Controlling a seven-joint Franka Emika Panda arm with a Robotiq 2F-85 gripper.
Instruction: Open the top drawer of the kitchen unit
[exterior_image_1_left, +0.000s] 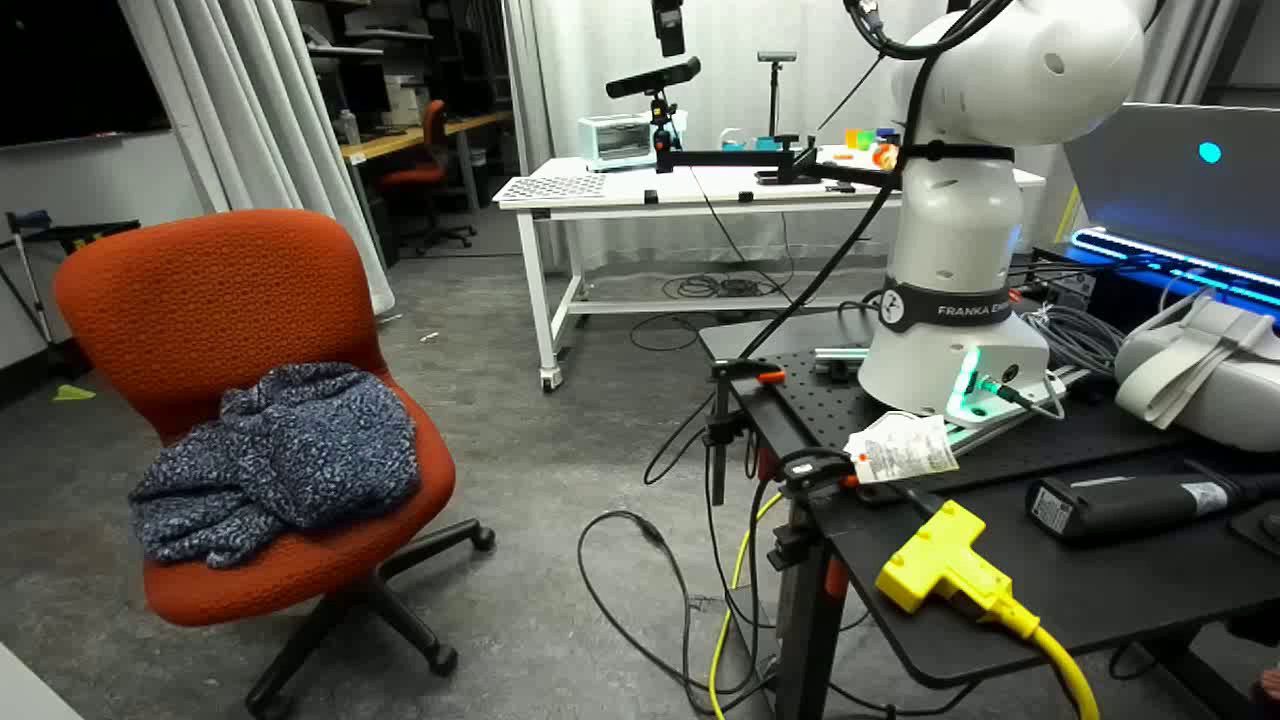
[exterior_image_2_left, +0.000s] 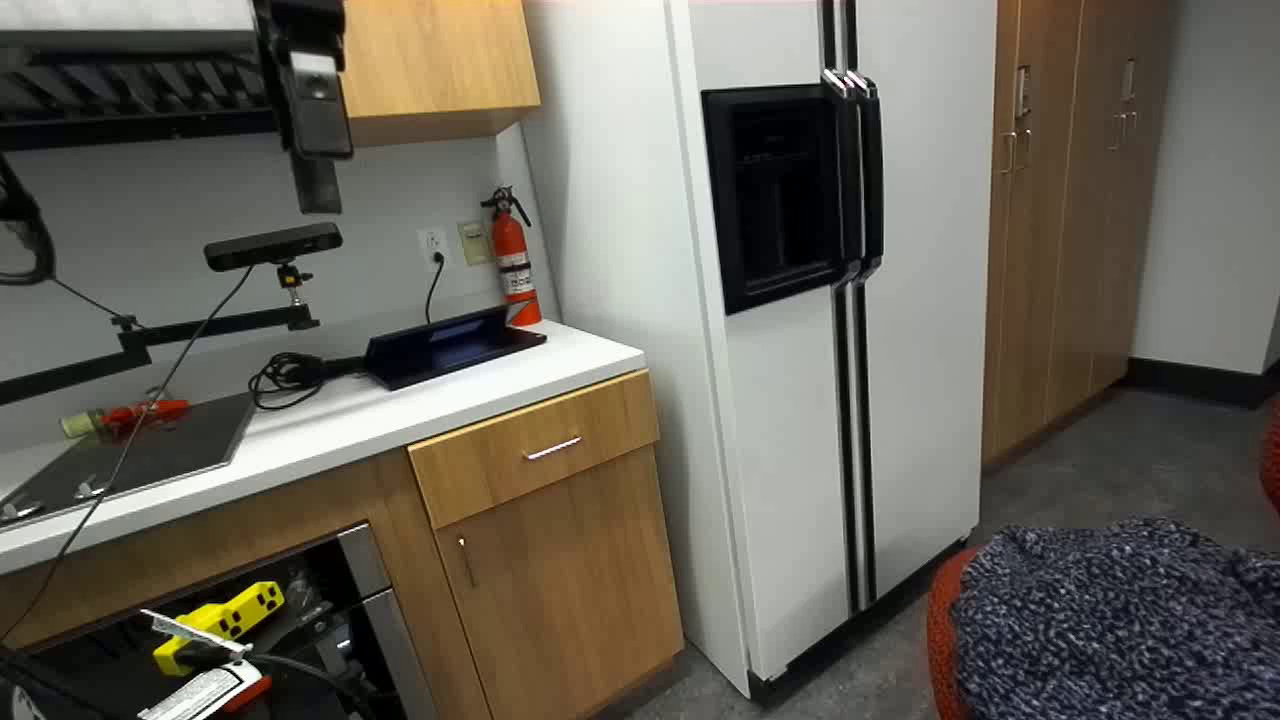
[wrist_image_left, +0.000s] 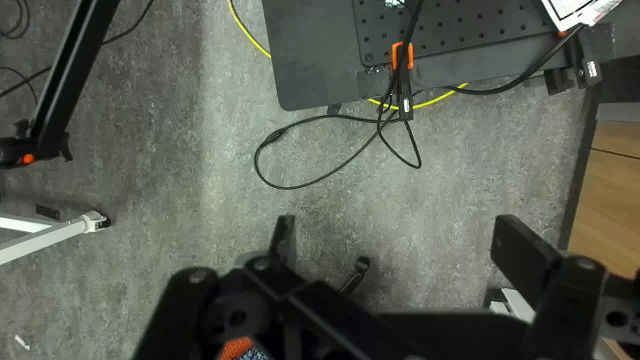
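Observation:
The top drawer (exterior_image_2_left: 540, 450) of the wooden kitchen unit looks shut in an exterior view. Only its wood front and the silver bar handle (exterior_image_2_left: 552, 448) show; its white inside is hidden. A wooden cabinet door (exterior_image_2_left: 565, 575) is below it. My gripper hangs at the top left of that exterior view (exterior_image_2_left: 325, 180), above the counter line and apart from the drawer. Its tip also shows at the top edge in an exterior view (exterior_image_1_left: 668, 30). In the wrist view my gripper (wrist_image_left: 395, 237) is open, fingers wide apart with only floor between. Wooden cabinet fronts (wrist_image_left: 607, 200) show at the right there.
A white refrigerator (exterior_image_2_left: 620, 300) stands beside the drawer. A dark laptop (exterior_image_2_left: 450, 345) and a fire extinguisher (exterior_image_2_left: 515, 260) are on the counter (exterior_image_2_left: 590, 350). An orange chair (exterior_image_1_left: 220, 300) holds a knitted garment (exterior_image_1_left: 290, 450). Cables (wrist_image_left: 300, 187) lie on the floor by the black robot table (wrist_image_left: 315, 65).

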